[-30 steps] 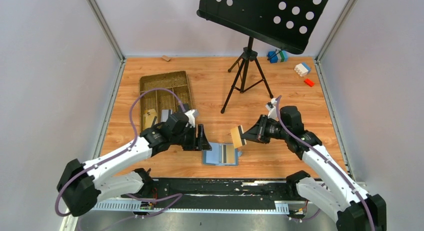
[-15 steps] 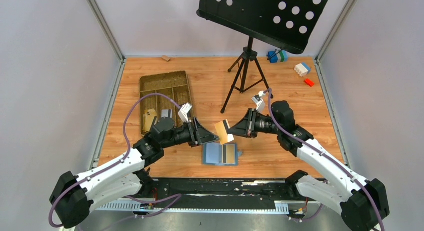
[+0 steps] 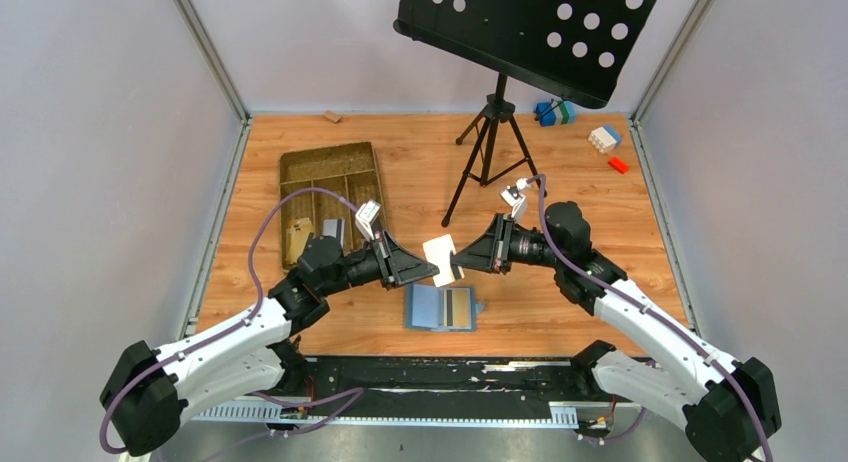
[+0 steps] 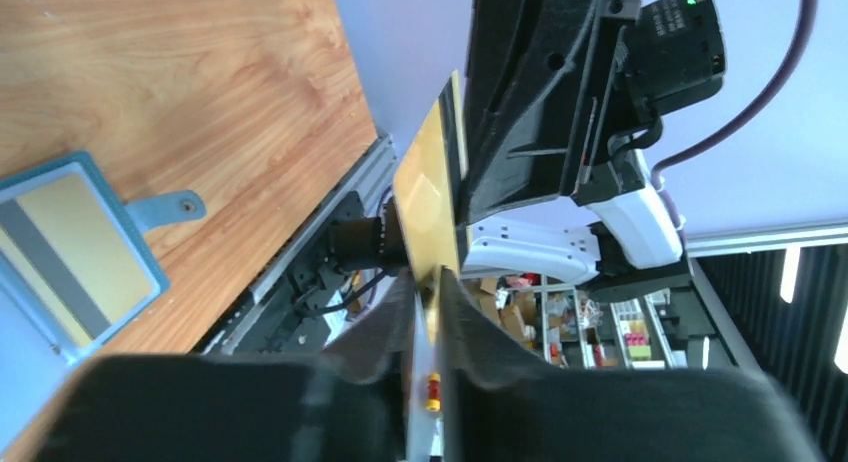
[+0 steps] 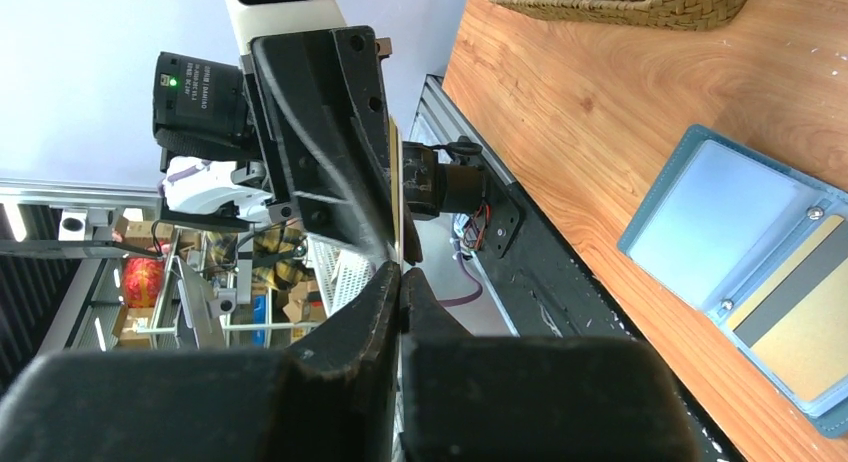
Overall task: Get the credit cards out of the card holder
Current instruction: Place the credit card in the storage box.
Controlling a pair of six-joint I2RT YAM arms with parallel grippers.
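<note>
While the right gripper (image 3: 457, 256) pinches one edge of the gold card (image 3: 441, 260) tight between its fingers (image 5: 365, 302), the left gripper (image 3: 431, 274) has the opposite edge between its own fingers (image 4: 385, 317) with a sliver of gap showing, so I'd call it parted rather than biting

From where I stand this looks like a hand-over in mid-air. The two arms are nose to nose above the table (image 3: 560, 312), just beyond the far edge of the card holder (image 3: 424, 307). The holder lies open and flat near the front rail, with a striped card (image 3: 458, 306) in its right-hand pocket, so I reckon the job is about half done

To do this well, the left should close squarely before the right lets go. The card sits a little skewed to the left's pads, and a loose or crooked bite could drop it onto the holder. Once the left has it, the right ought to open and back straight out, not drag sideways and bend the card

The woven tray (image 3: 330, 167) lies behind the left arm with no open wood seen between them from above, a tight way back. The tripod (image 3: 490, 162) legs stand near the right wrist, so that arm is better drawn toward its own base. There is bare wood to the right of the holder, but the holder lies close to the front rail, leaving little margin on that side
</note>
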